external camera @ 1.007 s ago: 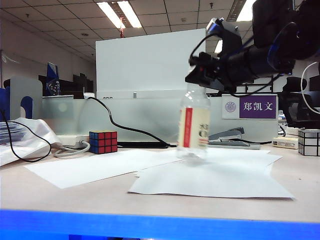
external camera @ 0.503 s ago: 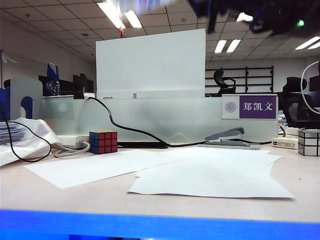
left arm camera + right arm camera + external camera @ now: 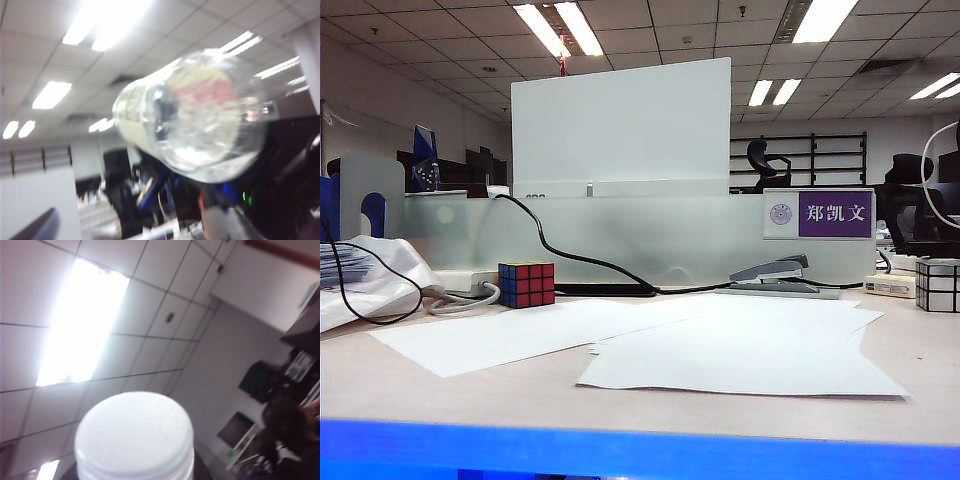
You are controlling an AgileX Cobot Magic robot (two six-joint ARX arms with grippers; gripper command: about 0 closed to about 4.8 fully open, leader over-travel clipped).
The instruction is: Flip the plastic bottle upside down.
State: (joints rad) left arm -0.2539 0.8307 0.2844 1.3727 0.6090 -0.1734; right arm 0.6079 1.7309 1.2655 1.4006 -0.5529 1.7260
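The plastic bottle (image 3: 200,120) is up in the air against the ceiling. The left wrist view looks straight at its clear base, with the cream and red label blurred behind it. A dark arm (image 3: 285,200) stands beside and behind the bottle. In the right wrist view the bottle's whitish cap (image 3: 135,435) fills the space right in front of my right gripper (image 3: 135,476), whose fingers are hidden behind it. Of my left gripper only a blurred dark tip (image 3: 32,227) shows, apart from the bottle. Neither the bottle nor the arms appear in the exterior view.
On the table lie white paper sheets (image 3: 720,350), with a Rubik's cube (image 3: 526,283) and a black cable (image 3: 570,255) behind them at the left. A stapler (image 3: 775,272) and a mirror cube (image 3: 937,284) sit at the right. A white partition (image 3: 620,130) stands behind.
A second ago the right gripper held the bottle upright on the paper. It rose out of the top of the exterior view with the bottle, and both are now gone from that view.
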